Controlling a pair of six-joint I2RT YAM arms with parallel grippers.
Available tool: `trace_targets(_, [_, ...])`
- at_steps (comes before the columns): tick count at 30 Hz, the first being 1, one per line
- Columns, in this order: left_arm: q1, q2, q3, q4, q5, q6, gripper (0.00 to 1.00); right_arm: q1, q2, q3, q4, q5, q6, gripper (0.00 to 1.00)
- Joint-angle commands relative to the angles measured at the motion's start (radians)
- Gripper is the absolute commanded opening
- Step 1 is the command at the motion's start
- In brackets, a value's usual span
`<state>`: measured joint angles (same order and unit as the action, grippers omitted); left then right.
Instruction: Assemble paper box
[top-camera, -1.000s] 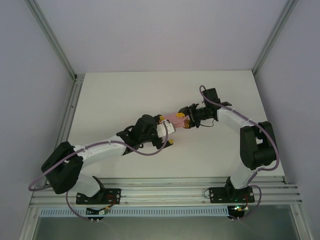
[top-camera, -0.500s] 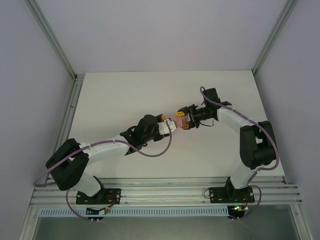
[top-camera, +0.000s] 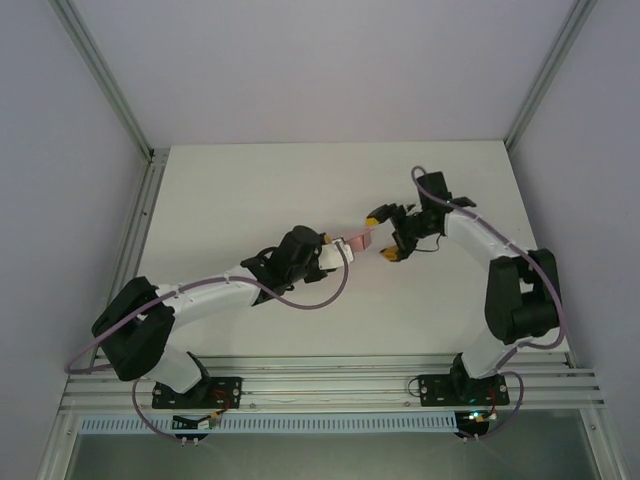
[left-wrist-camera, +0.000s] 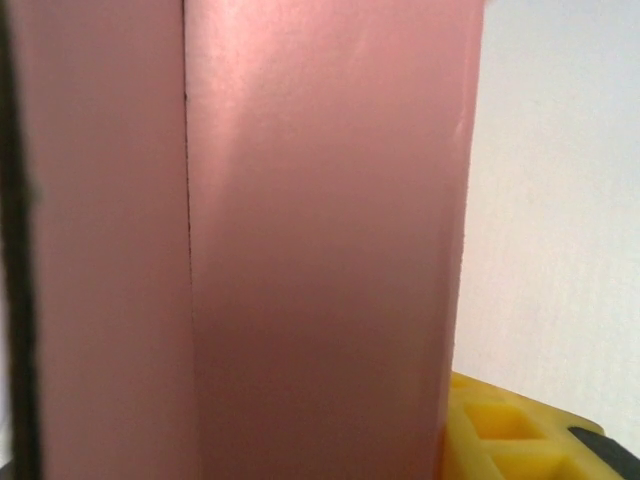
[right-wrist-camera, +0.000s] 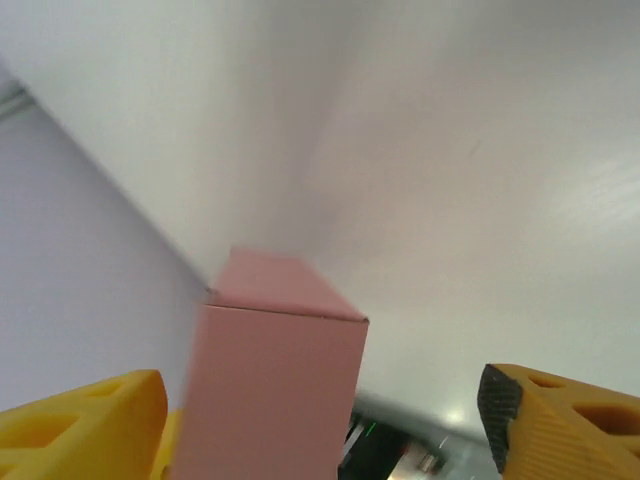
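The paper box (top-camera: 356, 240) is a small closed pale pink box, held off the table at mid-table. My left gripper (top-camera: 338, 244) is shut on its near end. In the left wrist view the paper box (left-wrist-camera: 300, 250) stands right against the lens, with one yellow finger (left-wrist-camera: 520, 440) beside its lower right edge. My right gripper (top-camera: 383, 235) is open just right of the box, its yellow fingertips spread on either side of the box's far end and apart from it. The right wrist view has the paper box (right-wrist-camera: 270, 380) between the spread fingers (right-wrist-camera: 80, 425).
The white table (top-camera: 240, 190) stretches around both arms. Aluminium frame rails (top-camera: 140, 230) run along its left edge and near edge. The left arm's purple cable (top-camera: 300, 305) loops beside its wrist.
My right gripper has let go of the box, opened wide and drawn back to the right. The left gripper has taken hold of the box and has shifted it slightly.
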<state>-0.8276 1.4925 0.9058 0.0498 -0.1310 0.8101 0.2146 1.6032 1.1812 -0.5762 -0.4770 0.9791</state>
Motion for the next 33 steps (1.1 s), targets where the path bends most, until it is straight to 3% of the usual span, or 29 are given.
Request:
trace_targets(1, [0.033,0.005,0.104,-0.275,0.104,0.030,0.33,-0.013,-0.149,0.053,-0.094,0.471,-0.375,0.89])
trace_targets(4, [0.074,0.035,0.199,-0.506,0.212,0.065,0.34,-0.015,-0.295,-0.069,0.147,0.447,-0.616,0.99])
trace_targets(5, [0.084,0.050,0.229,-0.559,0.226,0.069,0.34,-0.015,-0.346,-0.127,0.246,0.326,-0.736,1.00])
trace_targets(7, [0.104,0.080,0.279,-0.669,0.278,0.103,0.35,-0.015,-0.426,-0.219,0.384,0.146,-0.818,1.00])
trace_targets(8, [0.115,0.098,0.304,-0.719,0.303,0.122,0.35,-0.015,-0.455,-0.257,0.431,-0.028,-0.920,1.00])
trace_targets(10, [0.126,0.133,0.341,-0.765,0.315,0.131,0.36,-0.008,-0.477,-0.311,0.466,-0.274,-1.090,0.96])
trace_targets(12, [0.133,0.167,0.376,-0.794,0.314,0.132,0.36,0.014,-0.462,-0.310,0.402,-0.394,-1.239,0.93])
trace_targets(19, [0.139,0.219,0.400,-0.781,0.327,0.137,0.38,0.072,-0.305,-0.222,0.297,-0.367,-1.304,0.72])
trace_targets(33, [0.152,0.247,0.400,-0.764,0.341,0.139,0.38,0.175,-0.177,-0.215,0.224,-0.134,-1.355,0.55])
